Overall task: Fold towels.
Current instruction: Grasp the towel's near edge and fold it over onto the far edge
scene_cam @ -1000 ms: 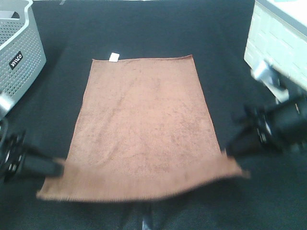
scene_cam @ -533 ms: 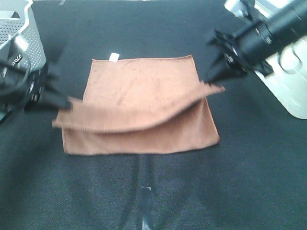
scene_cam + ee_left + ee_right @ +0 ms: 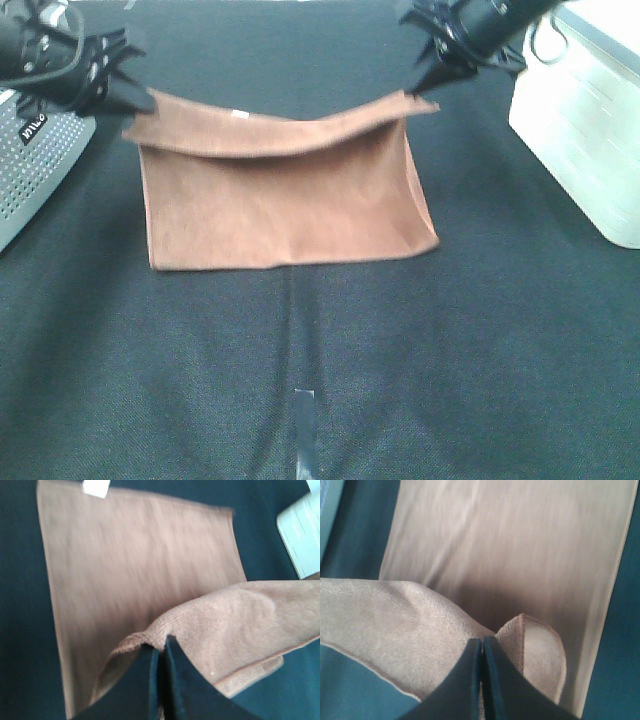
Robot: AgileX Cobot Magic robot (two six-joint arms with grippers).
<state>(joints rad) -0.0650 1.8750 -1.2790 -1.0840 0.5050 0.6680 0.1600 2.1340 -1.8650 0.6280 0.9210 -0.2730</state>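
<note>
Left gripper [image 3: 138,100], upper left of the frame: jaws pressed together on a corner of the brown towel [image 3: 290,210], hem pinched between the tips in the left wrist view. Right gripper [image 3: 425,83], upper right: clamped the same way on the opposite corner. Nearest the camera: bare black table cover [image 3: 450,380] with a short pale tape mark [image 3: 303,425] at bottom centre. Next back: the fold crease runs across the middle of the frame, with the lower layer flat on the table. Behind that: the upper layer climbs from the crease to the two held corners and sags between them. The white tag [image 3: 239,116] on the far edge shows just at the carried hem, so the two edges are nearly over each other. Farthest: grey basket [image 3: 35,170] at the left edge, white bin [image 3: 585,130] at the right, both apart from the towel. Judgement: first half-fold, edge about to be laid. To do it well, lower both corners together at equal height, keep light tension outward to take out the sag, match the carried corners to the far corners, and release only once the cloth rests flat.
</note>
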